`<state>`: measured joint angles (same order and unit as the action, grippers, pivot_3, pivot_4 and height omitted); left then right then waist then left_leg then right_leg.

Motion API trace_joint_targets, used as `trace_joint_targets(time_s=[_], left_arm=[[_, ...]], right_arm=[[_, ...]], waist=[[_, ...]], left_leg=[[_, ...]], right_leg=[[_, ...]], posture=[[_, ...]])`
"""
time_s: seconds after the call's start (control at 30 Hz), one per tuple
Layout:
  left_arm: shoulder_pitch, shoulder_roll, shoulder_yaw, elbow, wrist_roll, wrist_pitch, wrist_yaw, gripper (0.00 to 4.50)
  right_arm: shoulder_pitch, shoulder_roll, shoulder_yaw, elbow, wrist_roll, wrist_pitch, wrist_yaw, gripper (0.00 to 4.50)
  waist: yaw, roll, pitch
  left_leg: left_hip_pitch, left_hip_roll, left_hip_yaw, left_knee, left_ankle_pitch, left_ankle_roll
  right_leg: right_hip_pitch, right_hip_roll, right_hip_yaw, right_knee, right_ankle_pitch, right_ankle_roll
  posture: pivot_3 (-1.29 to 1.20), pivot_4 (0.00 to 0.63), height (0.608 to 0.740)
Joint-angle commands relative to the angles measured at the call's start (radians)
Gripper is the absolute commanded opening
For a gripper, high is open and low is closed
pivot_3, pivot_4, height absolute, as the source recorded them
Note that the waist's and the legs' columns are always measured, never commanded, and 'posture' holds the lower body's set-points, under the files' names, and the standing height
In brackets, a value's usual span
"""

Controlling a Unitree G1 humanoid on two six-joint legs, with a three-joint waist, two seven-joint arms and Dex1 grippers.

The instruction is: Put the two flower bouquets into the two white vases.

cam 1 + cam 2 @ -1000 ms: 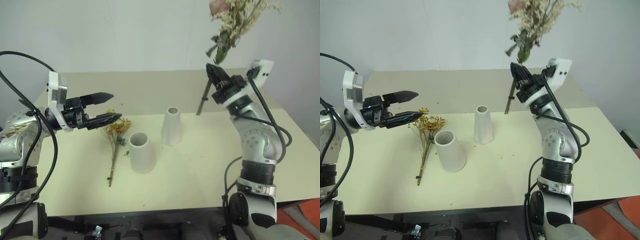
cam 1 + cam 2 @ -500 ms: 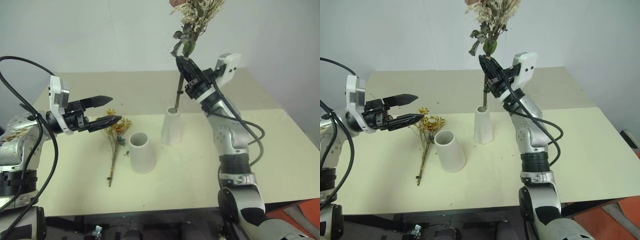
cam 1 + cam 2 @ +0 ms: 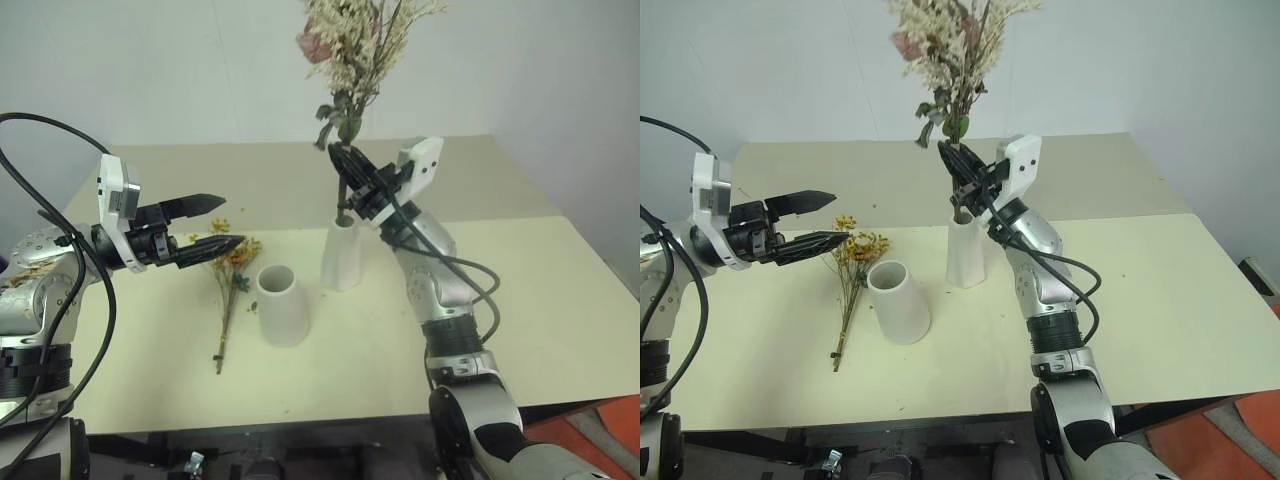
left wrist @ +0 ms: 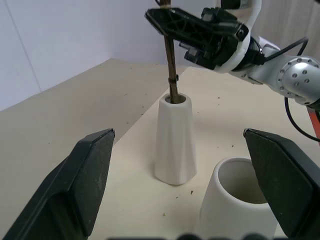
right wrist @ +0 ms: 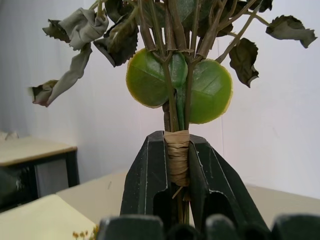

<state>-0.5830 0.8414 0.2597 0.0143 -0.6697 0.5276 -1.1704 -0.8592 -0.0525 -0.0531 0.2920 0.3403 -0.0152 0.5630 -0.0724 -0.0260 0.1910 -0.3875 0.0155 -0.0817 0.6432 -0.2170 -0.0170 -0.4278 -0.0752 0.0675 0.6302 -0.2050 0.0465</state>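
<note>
Cream table point(image 3: 560, 300): right gripper point(image 3: 347, 178) clamping pink bouquet point(image 3: 355, 45), stem entering tall vase point(image 3: 342, 256), needing release next; left gripper point(image 3: 207, 222) hovering spread, empty.

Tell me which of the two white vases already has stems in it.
The tall cone-shaped vase: the rose bouquet's stems, held by the right gripper, enter its narrow neck. The short wide-mouthed vase beside it stands empty.
</note>
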Motion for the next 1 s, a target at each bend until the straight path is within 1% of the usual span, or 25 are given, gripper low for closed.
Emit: trace_joint_targets(time_s=[0.03,0.37,0.43,0.47,0.57,0.6,0.77,0.8,1.0], left_arm=[[-0.003,0.026,0.042,-0.027,-0.018,-0.004,0.000,4.50],[-0.016,0.029,0.032,-0.010,-0.011,-0.012,-0.009,4.50],[-0.021,0.029,0.030,-0.004,-0.009,-0.013,-0.012,4.50],[-0.022,0.029,0.029,-0.004,-0.009,-0.014,-0.013,4.50],[-0.024,0.029,0.028,-0.001,-0.008,-0.014,-0.015,4.50],[-0.025,0.030,0.028,0.000,-0.008,-0.014,-0.016,4.50],[-0.023,0.030,0.029,0.000,-0.008,-0.012,-0.016,4.50],[-0.024,0.030,0.028,0.002,-0.008,-0.012,-0.017,4.50],[-0.031,0.027,0.023,0.007,-0.005,-0.013,-0.018,4.50]], right_arm=[[0.013,0.004,0.008,-0.010,-0.016,-0.058,0.005,0.25],[0.068,0.002,0.011,-0.005,-0.060,-0.121,-0.012,0.25],[0.077,0.004,0.012,-0.003,-0.075,-0.140,-0.023,0.96],[0.083,0.004,0.012,-0.007,-0.075,-0.142,-0.026,1.18],[0.101,0.003,0.010,-0.024,-0.077,-0.142,-0.033,2.17],[0.107,0.002,0.010,-0.032,-0.076,-0.141,-0.035,2.59],[0.145,-0.011,0.009,-0.089,-0.070,-0.125,-0.038,4.30],[0.152,-0.014,0.010,-0.100,-0.069,-0.122,-0.038,4.47],[0.193,-0.033,0.014,-0.168,-0.062,-0.092,-0.037,4.47]], waist=[[0.000,0.000,0.000],[0.000,0.000,0.000],[0.001,0.000,0.000],[0.001,0.000,0.000],[0.000,0.000,0.000],[0.000,0.000,0.000],[0.001,0.000,0.000],[0.001,0.000,0.000],[0.001,0.000,0.000]], left_leg=[[0.000,0.000,0.000,0.000,0.000,0.000],[0.000,0.000,0.000,0.000,0.000,0.000],[0.000,0.000,0.000,0.000,0.000,0.000],[0.000,0.000,0.000,0.000,0.000,0.000],[0.000,0.000,0.000,0.000,0.000,0.000],[0.000,0.000,0.000,0.000,0.000,0.000],[0.000,0.000,0.000,0.000,0.000,0.000],[0.000,0.000,0.000,0.000,0.000,0.000],[0.000,0.000,0.000,0.000,0.000,0.000]], right_leg=[[0.000,0.000,0.000,0.000,0.000,0.000],[0.000,0.000,0.000,0.000,0.000,0.000],[0.000,0.000,0.000,0.000,0.000,0.000],[0.000,0.000,0.000,0.000,0.000,0.000],[0.000,0.000,0.000,0.000,0.000,0.000],[0.000,0.000,0.000,0.000,0.000,0.000],[0.000,0.000,0.000,0.000,0.000,0.000],[0.000,0.000,0.000,0.000,0.000,0.000],[0.000,0.000,0.000,0.000,0.000,0.000]], posture=[[0.00,0.150,0.740],[0.00,0.150,0.740],[0.00,0.150,0.740],[0.00,0.150,0.740],[0.00,0.150,0.740],[0.00,0.150,0.740],[0.00,0.150,0.740],[0.00,0.150,0.740],[0.00,0.150,0.740]])
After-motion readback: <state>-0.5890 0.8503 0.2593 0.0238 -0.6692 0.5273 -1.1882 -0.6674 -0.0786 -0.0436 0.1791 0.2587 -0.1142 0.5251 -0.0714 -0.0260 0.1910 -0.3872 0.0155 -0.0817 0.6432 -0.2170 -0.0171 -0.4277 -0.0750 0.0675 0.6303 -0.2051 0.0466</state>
